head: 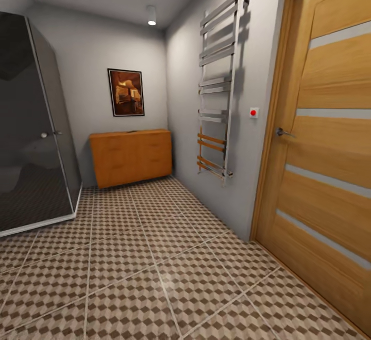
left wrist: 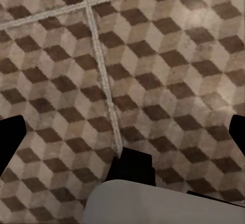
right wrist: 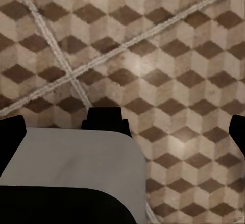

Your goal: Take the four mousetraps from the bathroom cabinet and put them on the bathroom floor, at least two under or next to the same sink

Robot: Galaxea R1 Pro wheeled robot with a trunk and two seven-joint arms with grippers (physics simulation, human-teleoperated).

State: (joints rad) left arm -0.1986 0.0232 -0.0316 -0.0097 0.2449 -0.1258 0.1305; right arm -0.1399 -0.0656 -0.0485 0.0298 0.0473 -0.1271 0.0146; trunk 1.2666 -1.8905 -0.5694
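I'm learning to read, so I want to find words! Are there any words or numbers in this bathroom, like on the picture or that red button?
There are no words or numbers to read here.
The framed picture above the cabinet: brown shapes, no letters that can be made out.
The red button beside the door: plain red on a white plate, no label.
The bathroom floor: a cube pattern, no writing.

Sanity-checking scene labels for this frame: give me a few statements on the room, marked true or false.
1. The cabinet stands against the far wall, under a framed picture. True.
2. The wooden door is wide open. False: it is closed.
3. A mousetrap lies on the bathroom floor. False: the visible tiles are bare.
4. A towel rail hangs on the right wall. True.
5. The shower enclosure is at the head view's right. False: it is at the left.
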